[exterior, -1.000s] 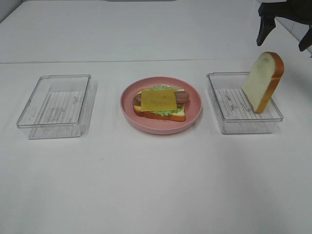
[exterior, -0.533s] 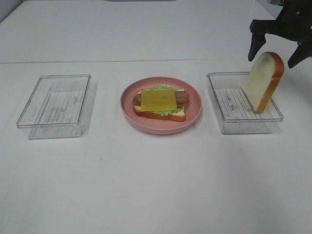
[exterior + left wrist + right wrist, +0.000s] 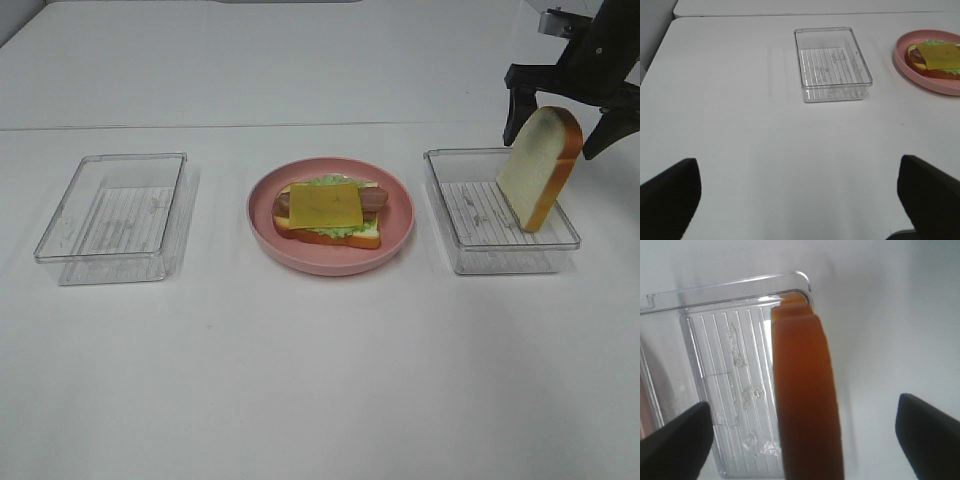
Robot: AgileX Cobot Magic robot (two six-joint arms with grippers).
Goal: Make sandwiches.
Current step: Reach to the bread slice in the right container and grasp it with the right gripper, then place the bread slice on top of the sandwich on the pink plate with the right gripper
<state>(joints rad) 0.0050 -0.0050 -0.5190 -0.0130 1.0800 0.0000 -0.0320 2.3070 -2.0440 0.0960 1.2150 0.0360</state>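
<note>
An open sandwich [image 3: 328,211] lies on the round pink plate [image 3: 395,240]: a bread slice, green lettuce, reddish-brown meat and a yellow cheese square on top. It also shows in the left wrist view [image 3: 936,59]. A second bread slice [image 3: 540,166] stands on edge, leaning on the right wall of the right clear tray [image 3: 480,245]. My right gripper [image 3: 560,112] is open, its fingers [image 3: 514,108] straddling the top of that slice; the right wrist view shows the orange-brown crust [image 3: 806,395] between them. My left gripper [image 3: 800,197] is open and empty, out of the high view.
An empty clear tray [image 3: 115,215] stands at the left, also in the left wrist view [image 3: 832,63]. The white table's back edge runs behind the trays.
My right gripper has come down and to the left from the top right corner, until its open fingers straddle the top of the standing bread slice. The slice has not moved.
</note>
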